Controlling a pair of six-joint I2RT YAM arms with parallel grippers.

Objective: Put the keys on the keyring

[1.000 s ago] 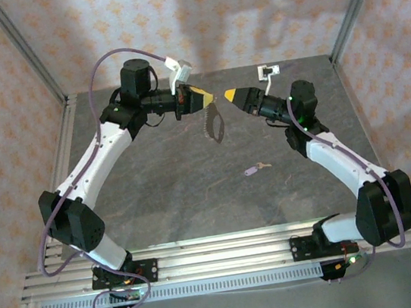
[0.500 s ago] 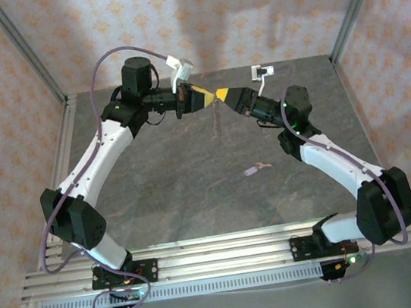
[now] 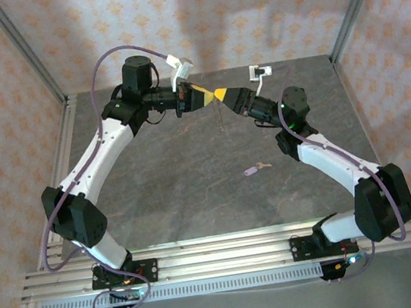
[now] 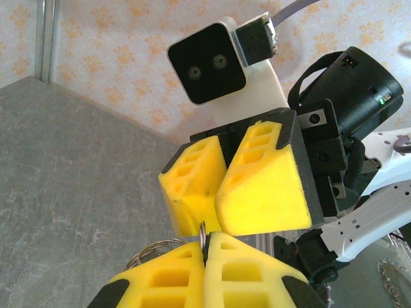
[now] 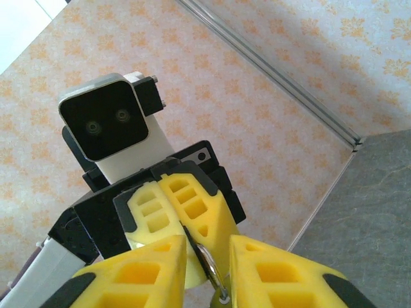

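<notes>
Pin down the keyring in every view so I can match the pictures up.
Top external: the keyring hangs at upper centre, just below where the left hand and right hand meet.
Left wrist: keyring at bottom centre, pinched edge-on in the left hand's yellow fingers.
Right wrist: keyring at bottom centre, between the right hand's fingers.
Shared landmark: the two hands' yellow fingertips meeting tip to tip at the ring.

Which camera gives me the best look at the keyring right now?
Right wrist: the keyring sits large, between yellow fingers. Left wrist shows a sliver plus coils; top external, a thin hanging line.
</notes>
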